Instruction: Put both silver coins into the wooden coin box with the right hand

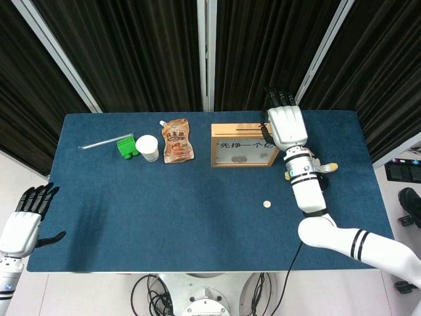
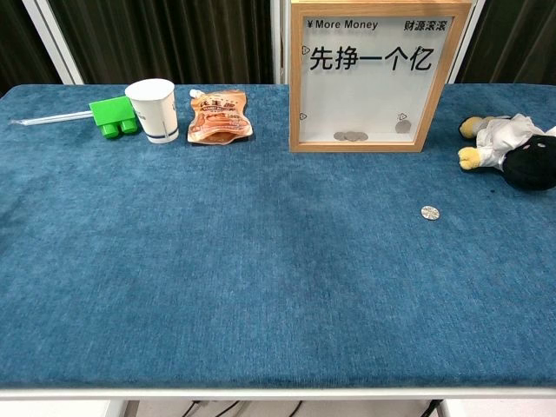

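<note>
The wooden coin box (image 1: 248,145) stands upright at the table's back centre, its glass front (image 2: 369,78) showing several coins on its floor. One silver coin (image 1: 267,205) lies flat on the blue cloth, in front of the box and to the right (image 2: 430,212). My right hand (image 1: 286,125) hangs over the box's right end with its back to the head camera and fingers pointing away; what it holds is hidden. My left hand (image 1: 25,220) hovers off the table's front left corner, fingers apart and empty. Neither hand shows in the chest view.
A plush toy (image 2: 512,148) lies right of the box, partly under my right forearm in the head view. A brown snack pouch (image 1: 176,141), a white paper cup (image 1: 147,147), a green block (image 1: 125,145) and a clear straw (image 1: 99,142) line the back left.
</note>
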Controlling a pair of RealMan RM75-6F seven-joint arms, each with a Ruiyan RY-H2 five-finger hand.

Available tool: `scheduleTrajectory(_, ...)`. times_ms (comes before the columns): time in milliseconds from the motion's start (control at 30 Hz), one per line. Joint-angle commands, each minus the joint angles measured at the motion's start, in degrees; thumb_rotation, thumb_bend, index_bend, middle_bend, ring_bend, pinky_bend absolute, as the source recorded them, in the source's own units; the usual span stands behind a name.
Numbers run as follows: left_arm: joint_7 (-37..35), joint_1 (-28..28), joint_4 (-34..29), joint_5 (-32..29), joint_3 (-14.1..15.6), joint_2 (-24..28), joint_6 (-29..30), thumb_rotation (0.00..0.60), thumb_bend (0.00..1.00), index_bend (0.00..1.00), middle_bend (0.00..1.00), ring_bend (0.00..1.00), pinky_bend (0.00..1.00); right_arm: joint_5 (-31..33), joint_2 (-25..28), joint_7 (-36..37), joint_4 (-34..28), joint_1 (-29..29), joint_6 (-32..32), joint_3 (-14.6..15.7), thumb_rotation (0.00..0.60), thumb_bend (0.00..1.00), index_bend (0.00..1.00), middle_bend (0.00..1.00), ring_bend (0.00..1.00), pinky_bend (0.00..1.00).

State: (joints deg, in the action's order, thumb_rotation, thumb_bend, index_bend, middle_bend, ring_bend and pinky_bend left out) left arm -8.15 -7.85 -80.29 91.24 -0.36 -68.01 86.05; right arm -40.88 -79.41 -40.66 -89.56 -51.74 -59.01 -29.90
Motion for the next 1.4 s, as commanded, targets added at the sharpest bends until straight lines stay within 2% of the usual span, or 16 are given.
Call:
scheduleTrajectory(33,-0.24,0.08,0.17,-0.01,0.03,0.09,0.1,0.6,0.03,0.04,0.0,0.0,0.0,4.42,-0.73,-2.18,0.22,-3.02,-0.72,0.22,0.6,0.43,0.77,0.05,0.0,0.0)
scheduleTrajectory(600,-1.5,-0.06,1.09,0.01,-0.04,-0.12,0.08,0.6,0.03,0.04,0.0,0.0,0.0,10.58,-2.5,-1.88,3.46,-6.81,-1.84,3.78,0.6,0.44,0.77,0.05,0.0,0.0)
scheduleTrajectory(1400,-1.49,-0.27,0.73,-0.39,-0.24,0.22,-0.28,0.6,0.03,0.04,0.0,0.0,0.0,12.51,-2.37,0.44,4.14,-8.7,-1.99,6.26,0.6,0.44,0.77,0.05,0.0,0.0)
